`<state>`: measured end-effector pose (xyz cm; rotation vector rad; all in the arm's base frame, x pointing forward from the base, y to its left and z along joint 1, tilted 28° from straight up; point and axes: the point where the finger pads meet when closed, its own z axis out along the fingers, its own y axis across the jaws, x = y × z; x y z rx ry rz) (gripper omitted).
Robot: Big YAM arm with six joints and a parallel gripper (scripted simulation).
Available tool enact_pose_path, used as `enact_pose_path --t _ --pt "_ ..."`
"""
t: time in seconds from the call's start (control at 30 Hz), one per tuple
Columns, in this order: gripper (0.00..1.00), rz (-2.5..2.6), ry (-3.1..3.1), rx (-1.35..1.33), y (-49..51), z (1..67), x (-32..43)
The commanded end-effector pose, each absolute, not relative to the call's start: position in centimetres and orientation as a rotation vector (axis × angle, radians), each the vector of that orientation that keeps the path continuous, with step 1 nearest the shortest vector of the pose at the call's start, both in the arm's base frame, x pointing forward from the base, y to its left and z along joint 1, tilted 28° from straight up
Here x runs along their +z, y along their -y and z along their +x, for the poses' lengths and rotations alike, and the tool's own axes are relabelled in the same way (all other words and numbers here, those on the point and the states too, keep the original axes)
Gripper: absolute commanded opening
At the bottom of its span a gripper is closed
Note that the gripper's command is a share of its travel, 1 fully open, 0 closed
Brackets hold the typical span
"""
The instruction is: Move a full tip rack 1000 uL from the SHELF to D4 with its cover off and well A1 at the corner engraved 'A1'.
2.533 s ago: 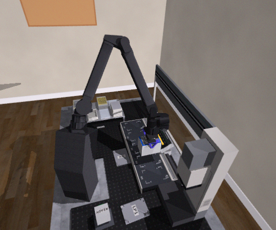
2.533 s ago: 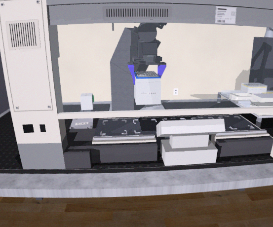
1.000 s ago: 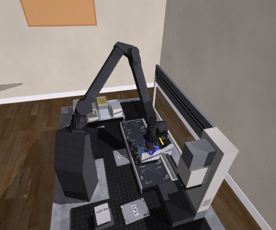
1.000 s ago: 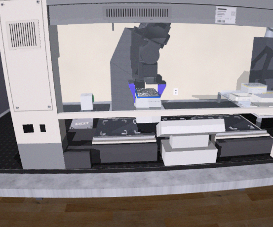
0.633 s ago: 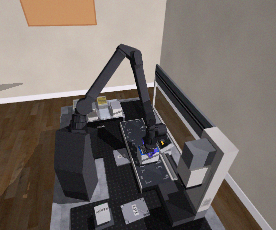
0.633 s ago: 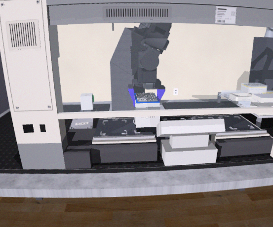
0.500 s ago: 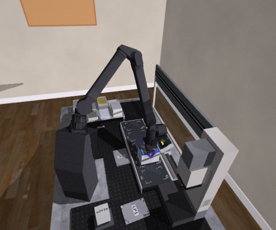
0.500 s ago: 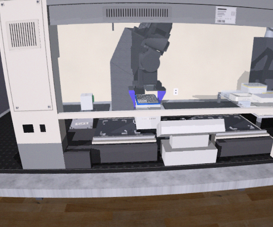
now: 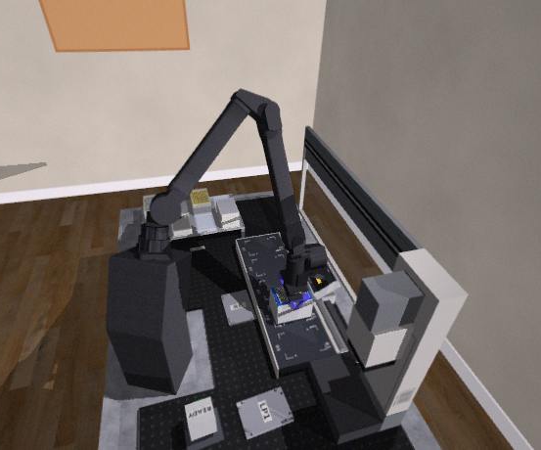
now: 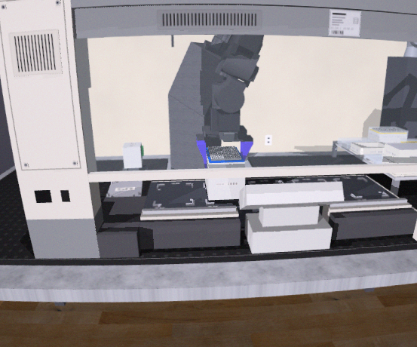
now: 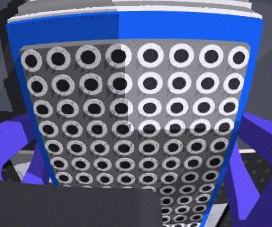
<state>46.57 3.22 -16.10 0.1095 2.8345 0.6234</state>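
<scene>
My gripper point(image 9: 291, 293) point(image 10: 224, 154) point(image 11: 136, 111) is shut on a tip rack point(image 9: 293, 314) point(image 10: 227, 188) point(image 11: 66, 32), one purple finger on each long side. The rack is white with a blue plate, upright, its cover off, and pale tip rings fill the part seen in the wrist view. It stands at or just above the dark deck point(image 9: 297, 342) point(image 10: 173, 197), around the middle of its length; a small gap under it cannot be told. Bracket corners show beside it. The engraved letters at its corners are too small to read.
The shelf point(image 9: 205, 223) at the back holds several racks and boxes, one a yellow rack point(image 9: 200, 197). A white housing point(image 10: 292, 194) stands beside the deck, close to the rack. The READY button point(image 9: 202, 418) point(image 10: 133, 155), the LP1 plate point(image 9: 251, 418) and a tall instrument column point(image 9: 430, 313) are at the near end.
</scene>
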Motion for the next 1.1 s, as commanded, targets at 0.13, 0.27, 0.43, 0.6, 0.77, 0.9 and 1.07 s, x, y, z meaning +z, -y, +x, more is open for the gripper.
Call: enact_pose_path --t 0.13,0.27,0.43,0.6,0.77,0.9,1.07 --pt "0.0 0.092 -2.779 0.607 -3.21 48.48 -14.29" --pt "0.0 0.092 -2.779 0.607 -3.18 48.45 -14.31" --pt "0.0 0.093 -2.779 0.607 -3.13 48.4 -14.33" --pt "0.0 0.093 -2.78 0.607 -3.1 48.37 -14.34" --pt "0.0 0.094 -2.78 0.607 -3.06 48.31 -14.38" --pt "0.0 0.095 -2.781 0.607 -3.02 48.27 -14.42" --pt "0.0 0.095 -2.782 0.607 -2.98 48.21 -14.46"
